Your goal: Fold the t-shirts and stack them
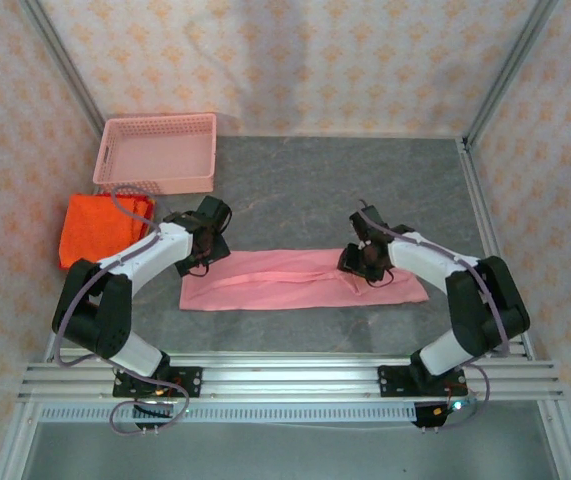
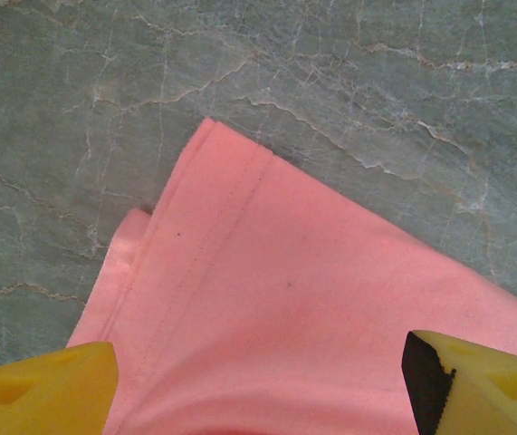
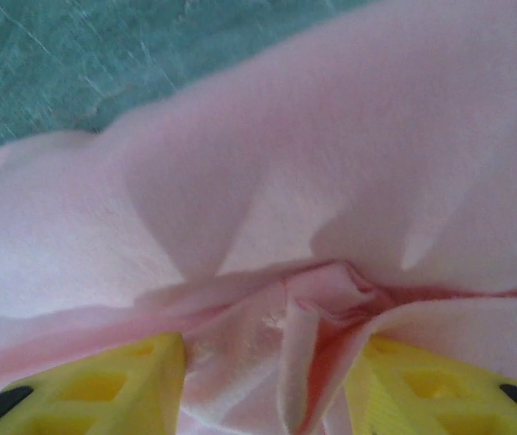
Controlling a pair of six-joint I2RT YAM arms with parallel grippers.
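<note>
One pink t-shirt lies across the middle of the worktop. At the left edge sits one pile of orange-red t-shirts; how many it holds cannot be told. One pink mesh basket stands at the far left corner. Two robot arms rise from the near edge: the left arm and the right arm.

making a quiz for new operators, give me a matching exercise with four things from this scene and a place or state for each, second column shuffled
1 basket
2 orange-red t-shirts
3 left gripper
4 right gripper

A open over one end of the pink t-shirt
B far left of the table
C part open around a bunched fold of the pink t-shirt
D folded pile at the left edge, just nearer than the basket

Pairs: 1-B, 2-D, 3-A, 4-C
</note>
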